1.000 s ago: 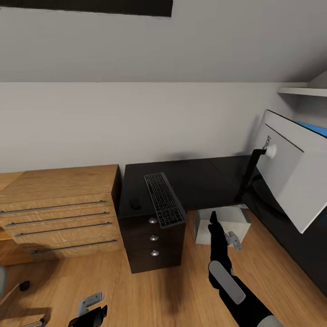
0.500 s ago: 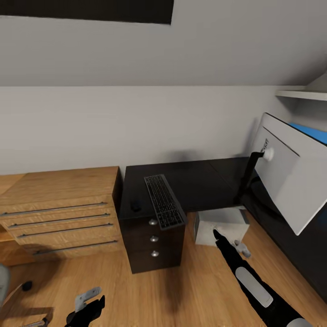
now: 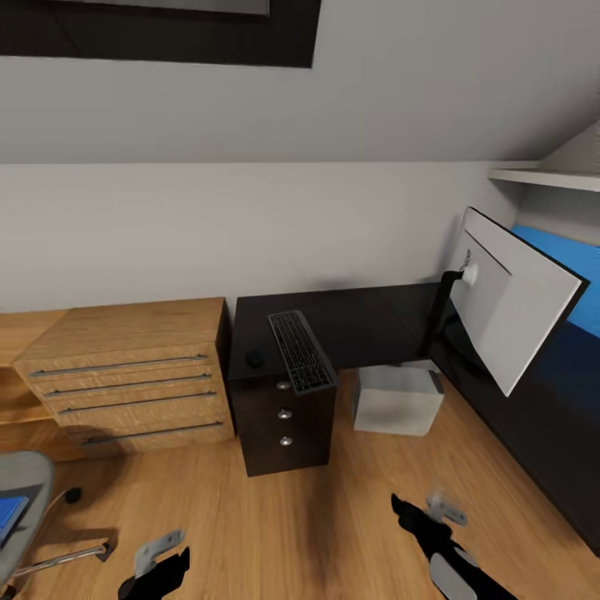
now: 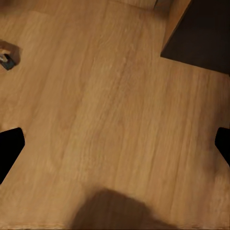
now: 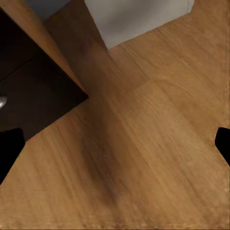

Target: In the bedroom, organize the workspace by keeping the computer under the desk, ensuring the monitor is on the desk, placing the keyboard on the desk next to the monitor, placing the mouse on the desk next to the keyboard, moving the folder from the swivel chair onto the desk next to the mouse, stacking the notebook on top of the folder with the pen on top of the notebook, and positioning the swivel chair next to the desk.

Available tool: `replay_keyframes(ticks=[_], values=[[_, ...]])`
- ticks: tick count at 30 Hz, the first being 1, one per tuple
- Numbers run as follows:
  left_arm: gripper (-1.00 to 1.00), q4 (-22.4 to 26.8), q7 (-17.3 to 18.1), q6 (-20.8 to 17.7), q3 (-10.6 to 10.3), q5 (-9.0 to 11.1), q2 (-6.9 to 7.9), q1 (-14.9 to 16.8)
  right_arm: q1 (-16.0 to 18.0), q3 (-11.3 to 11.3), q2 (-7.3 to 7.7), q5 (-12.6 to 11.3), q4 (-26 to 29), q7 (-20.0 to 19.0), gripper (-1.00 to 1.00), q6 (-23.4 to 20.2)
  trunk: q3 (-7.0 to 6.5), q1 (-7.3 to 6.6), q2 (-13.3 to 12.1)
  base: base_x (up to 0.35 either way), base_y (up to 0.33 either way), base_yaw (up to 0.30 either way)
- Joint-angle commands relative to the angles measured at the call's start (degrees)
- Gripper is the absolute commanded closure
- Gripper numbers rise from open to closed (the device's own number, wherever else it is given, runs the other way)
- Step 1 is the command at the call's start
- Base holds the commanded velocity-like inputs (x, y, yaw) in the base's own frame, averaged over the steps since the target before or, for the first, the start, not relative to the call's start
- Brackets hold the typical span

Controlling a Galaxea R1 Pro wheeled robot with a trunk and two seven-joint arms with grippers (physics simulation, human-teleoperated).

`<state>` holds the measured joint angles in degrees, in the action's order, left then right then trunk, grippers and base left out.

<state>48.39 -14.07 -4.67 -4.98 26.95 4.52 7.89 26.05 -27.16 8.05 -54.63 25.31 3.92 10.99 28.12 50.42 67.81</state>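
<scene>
Hovering over bare floor, my right gripper [image 3: 421, 510] and left gripper [image 3: 162, 560] were spread, empty; at far left, the folder [image 3: 8, 515] looked light, floppy: pinch its edge.

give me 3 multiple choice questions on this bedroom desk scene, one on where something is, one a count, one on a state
1. Where does the keyboard lie?
A. on the floor
B. on the desk, one end past its front edge
C. on the wooden cabinet

2. How many round silver knobs show on the dark drawer unit?
A. three
B. one
C. five

3. How does the monitor stand?
A. flat on the floor
B. tilted, light back in view
C. face down

Answers: 1 B, it overhangs above the drawers. 2 A, three in a column. 3 B, it leans on its black foot.
</scene>
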Motion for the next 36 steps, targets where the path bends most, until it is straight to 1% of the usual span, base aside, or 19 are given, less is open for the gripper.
replay_keyframes(ticks=[1, 3, 4, 6, 7, 8, 10, 13, 18, 21, 23, 26, 27, 28, 29, 30, 33, 35, 36], values=[[-1.0, 0.05, -0.56, -0.19, -0.29, 0.44, 0.09, 0.02, 0.05, -0.45, -0.54, 1.66, -1.27, 0.59, -1.0, 0.5, -0.13, -0.26, -0.37, -0.337, 0.0, 0.0], [-1.0, -0.09, -0.61, -0.24, -0.27, 0.45, 0.11, 0.02, 0.05, -0.48, -1.52, 5.52, -3.64, 1.08, -1.0, 1.31, -0.49, -0.7, -1.18, -0.331, 0.0, 0.0], [-1.0, -0.31, -0.69, -0.34, -0.23, 0.46, 0.14, 0.02, 0.05, -0.58, -2.46, 9.39, -5.63, 1.89, -1.0, 2.4, -0.67, -0.92, -1.58, -0.245, 0.0, 0.0], [-1.0, -0.8, -0.82, -0.76, -0.14, 0.5, 0.19, 0.02, 0.06, -0.7, -3.55, 13.39, -7.22, 3.19, -1.0, 3.8, -1.03, -1.36, -2.38, -0.176, 0.0, 0.0], [-1.0, -2.62, -1.25, -2.87, 0.0, 0.53, 0.32, 0.02, 0.06, -0.72, -6.02, 21.24, -10.43, 6.83, -1.0, 7.78, -1.2, -1.58, -2.78, -0.064, 0.0, 0.0], [-1.0, -3.88, -1.43, -4.12, 0.02, 0.54, 0.33, 0.02, 0.06, -0.69, -6.91, 24.56, -12.67, 8.98, -1.0, 10.06, -1.38, -1.8, -3.18, -0.041, 0.0, 0.0], [-1.0, -5.78, -1.53, -5.27, 0.07, 0.52, 0.29, 0.01, 0.06, -0.52, -7.63, 28.01, -16.1, 11.91, -1.0, 13.15, -1.74, -2.24, -3.98, -0.027, 0.0, 0.0], [-1.0, -7.89, -1.5, -5.92, 0.02, 0.49, 0.21, -0.01, 0.06, -0.27, -7.98, 30.13, -18.6, 14.35, -1.0, 16.46, -2.28, -2.9, -5.19, -0.013, 0.0, 0.0], [-1.0, -11.82, -1.35, -5.93, -0.21, 0.39, 0.05, 0.01, 0.06, -0.13, -8.15, 31.03, -19.89, 15.44, -1.0, 18.7, -3.18, -4.0, -7.19, -0.005, 0.0, 0.0], [-1.0, -15.33, -1.29, -4.64, -0.34, 0.25, -0.08, 0.01, 0.06, -0.21, -8.19, 31.37, -20.3, 15.61, -1.0, 19.63, -3.72, -4.65, -8.39, -0.002, 0.0, 0.0], [-1.0, -17.64, -1.25, -2.37, -0.43, 0.17, -0.16, 0.01, 0.06, -0.31, -8.33, 31.55, -20.57, 15.67, -1.0, 20.34, -4.08, -5.09, -9.2, -0.001, 0.0, 0.0], [-1.0, -20.05, -1.19, 2.61, -0.52, 0.17, -0.18, 0.02, 0.06, -0.41, -8.5, 31.68, -20.87, 15.69, -1.0, 21.39, -4.62, -5.75, -10.4, 0.0, 0.0, 0.0], [-1.0, -21.43, -1.13, 7.02, -0.54, 0.19, -0.24, 0.02, 0.06, -0.53, -8.66, 31.76, -21.02, 15.66, -1.0, 22.05, -4.8, -5.97, -10.8, 0.0, 0.0, 0.0], [-1.0, -21.99, -1.1, 8.83, -0.54, 0.18, -0.26, 0.02, 0.06, -0.59, -8.72, 31.83, -21.09, 15.63, -1.0, 22.28, -4.97, -6.19, -11.2, 0.0, 0.0, 0.0], [-1.0, -22.48, -1.16, 10.45, -0.58, 0.02, -0.3, 0.0, 0.06, -0.64, -8.78, 31.89, -21.14, 15.62, -1.0, 22.49, -5.15, -6.41, -11.6, 0.0, 0.0, 0.0], [-1.0, -22.58, -1.23, 10.8, -0.59, -0.17, -0.31, 0.0, 0.06, -0.65, -8.8, 31.88, -21.15, 15.61, -1.0, 22.54, -5.33, -6.63, -12.0, 0.0, 0.0, 0.0], [-1.0, -22.78, -1.37, 11.56, -0.59, -1.51, -0.43, -0.02, 0.06, -0.68, -8.78, 31.85, -21.15, 15.6, -1.0, 22.81, -5.87, -7.29, -13.21, 0.0, 0.0, 0.0], [-1.0, -22.88, -1.53, 12.02, -0.53, -3.48, -0.63, 0.0, 0.06, -0.69, -8.81, 31.72, -21.12, 15.63, -1.0, 23.67, -6.23, -7.73, -14.01, 0.0, 0.0, 0.0], [-1.0, -22.97, -1.71, 12.39, -0.41, -6.17, -1.57, -0.01, 0.06, -0.64, -9.6, 31.52, -21.17, 15.67, -1.0, 26.19, -6.41, -7.95, -14.41, 0.0, 0.0, 0.0]])
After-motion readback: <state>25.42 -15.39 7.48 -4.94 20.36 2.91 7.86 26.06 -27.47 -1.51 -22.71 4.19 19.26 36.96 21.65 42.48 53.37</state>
